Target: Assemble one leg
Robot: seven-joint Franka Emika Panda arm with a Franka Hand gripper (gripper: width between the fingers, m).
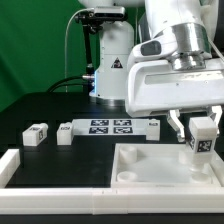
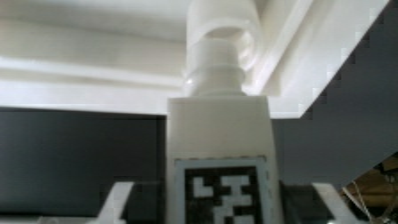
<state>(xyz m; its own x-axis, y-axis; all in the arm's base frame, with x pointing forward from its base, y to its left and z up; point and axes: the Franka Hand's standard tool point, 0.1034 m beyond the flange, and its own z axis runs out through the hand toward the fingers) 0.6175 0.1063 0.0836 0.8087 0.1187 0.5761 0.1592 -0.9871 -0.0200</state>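
gripper clenched on the leg, fingers pressing either side of its tagged block. the leg hangs upright at the right edge of the exterior frame, over the near right corner of the white panel at lower centre; contact with the panel cannot be judged. two loose legs lie at middle left on the black table, beside the marker board at centre.

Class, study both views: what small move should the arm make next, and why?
Probably lower the leg straight down toward the panel: the hand grips it upright over the panel's corner at the exterior view's right, seemingly not yet seated.
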